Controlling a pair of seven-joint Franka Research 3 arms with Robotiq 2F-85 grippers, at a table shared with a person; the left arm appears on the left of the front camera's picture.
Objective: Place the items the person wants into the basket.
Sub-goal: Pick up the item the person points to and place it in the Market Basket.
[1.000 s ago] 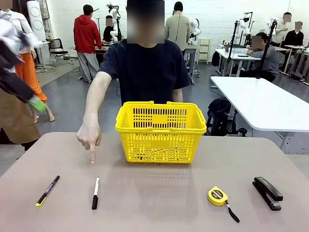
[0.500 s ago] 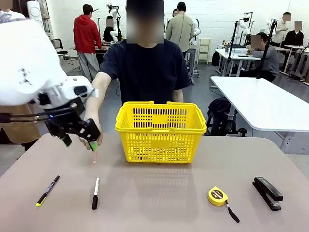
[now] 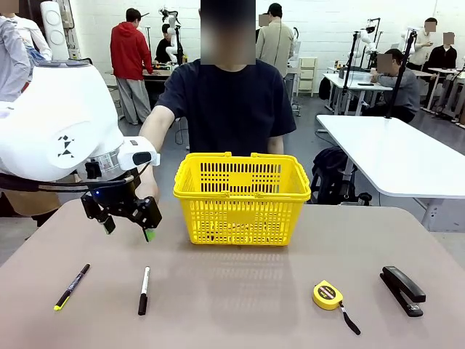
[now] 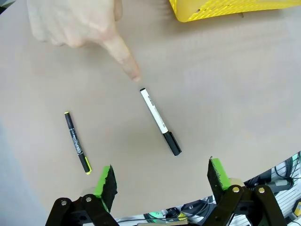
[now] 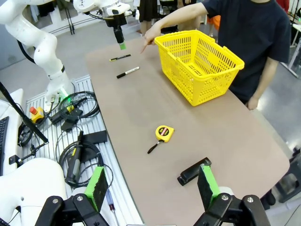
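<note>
Surface: tan; person's forefinger points at slim white-barrelled black marker.
Left hand: spread wide, empty (right hand likewise).
Advice: straddle barrel crosswise, mid-length.

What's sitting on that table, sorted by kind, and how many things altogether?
Writing tools: 2, a pen and a marker
Tape measure: 1
Stapler: 1
Basket: 1
Total: 5
</note>
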